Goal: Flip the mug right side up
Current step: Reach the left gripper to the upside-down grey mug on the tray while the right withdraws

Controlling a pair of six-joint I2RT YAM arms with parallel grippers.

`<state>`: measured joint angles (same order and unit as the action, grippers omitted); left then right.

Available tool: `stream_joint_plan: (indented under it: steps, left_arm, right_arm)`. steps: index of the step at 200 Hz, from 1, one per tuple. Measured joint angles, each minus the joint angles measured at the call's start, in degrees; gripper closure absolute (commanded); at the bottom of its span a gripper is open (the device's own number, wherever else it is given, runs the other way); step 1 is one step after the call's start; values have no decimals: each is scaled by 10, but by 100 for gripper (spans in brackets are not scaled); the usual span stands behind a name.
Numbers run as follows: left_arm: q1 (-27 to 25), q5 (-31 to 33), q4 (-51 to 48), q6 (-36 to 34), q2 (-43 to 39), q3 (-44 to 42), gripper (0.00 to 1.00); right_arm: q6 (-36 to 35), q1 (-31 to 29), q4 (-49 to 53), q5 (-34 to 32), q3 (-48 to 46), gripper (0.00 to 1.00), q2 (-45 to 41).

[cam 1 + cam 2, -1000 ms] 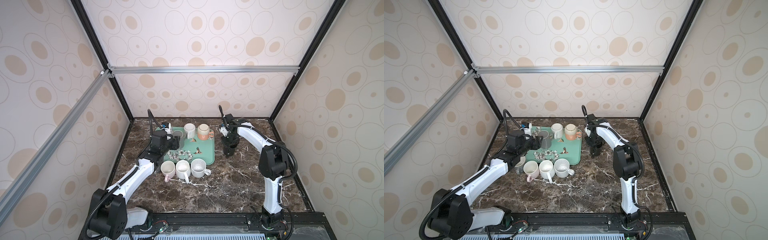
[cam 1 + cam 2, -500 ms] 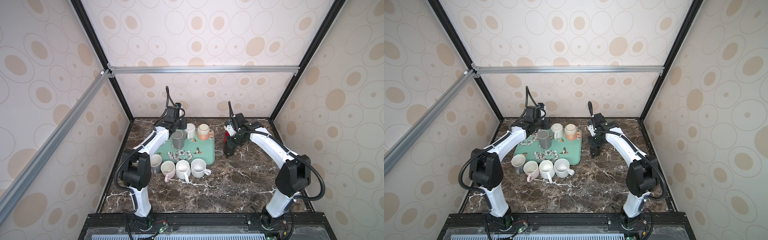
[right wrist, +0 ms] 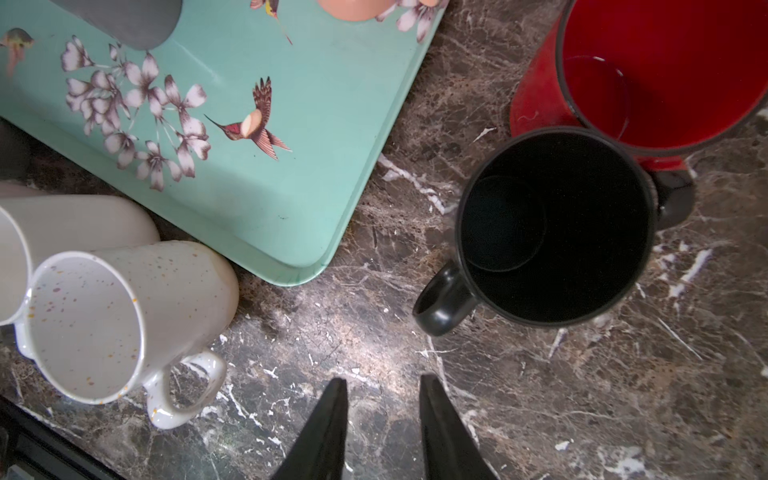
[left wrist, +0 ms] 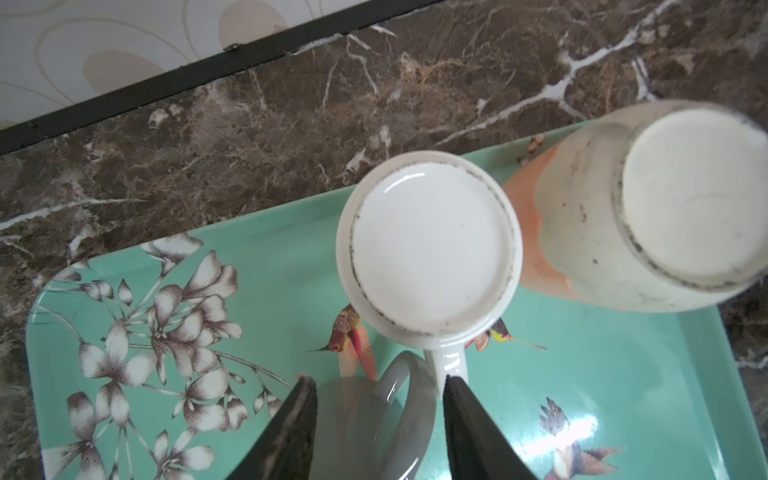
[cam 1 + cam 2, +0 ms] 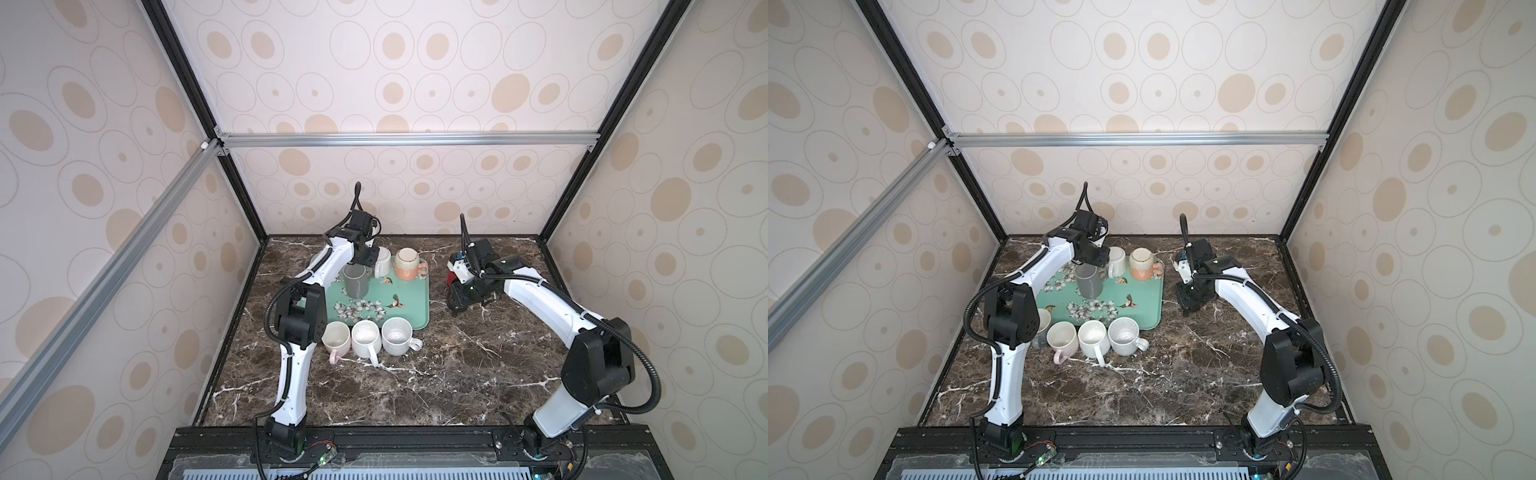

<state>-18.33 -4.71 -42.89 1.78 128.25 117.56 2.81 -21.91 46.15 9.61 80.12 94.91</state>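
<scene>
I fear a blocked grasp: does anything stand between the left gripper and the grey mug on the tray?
Nothing visible does. The left gripper straddles the handle of the grey mug; only the handle of the inverted white mug crowds one finger.

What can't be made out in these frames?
Grey mug: cut off by the left wrist view's edge; whether the left pincer grips it or only straddles it is unclear.
Peach mug: cut off by that view's edge, handle unseen there.
Red mug: cut off in the right wrist view; in a top view the right arm covers most of it.
Front-row mug: largely hidden by the left arm's elbow in a top view.
</scene>
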Motion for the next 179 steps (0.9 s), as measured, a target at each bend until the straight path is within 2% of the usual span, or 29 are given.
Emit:
stream_joint_plan:
  steps: [40, 100, 128, 147, 167, 179]
  left_arm:
    - [-11, -4, -18, -40, -6, -5, 52]
    - [-44, -8, -43, -87, -56, -56, 53]
    - [-54, -12, -42, -87, -94, -99, 52]
    - [-58, -4, -36, -80, -118, -120, 46]
    - [-58, 31, -22, -56, -124, -110, 44]
    - [-55, 50, -30, -41, -105, -71, 45]
  right_arm:
    - [15, 0, -18, 29, -2, 66, 0]
    - [33, -3, -33, 61, -2, 65, 0]
    - [40, -4, -42, 72, -2, 65, 0]
    - [45, -7, -47, 78, -2, 64, 1]
    - [49, -12, -51, 85, -1, 64, 4]
    - [51, -16, -51, 87, 0, 64, 7]
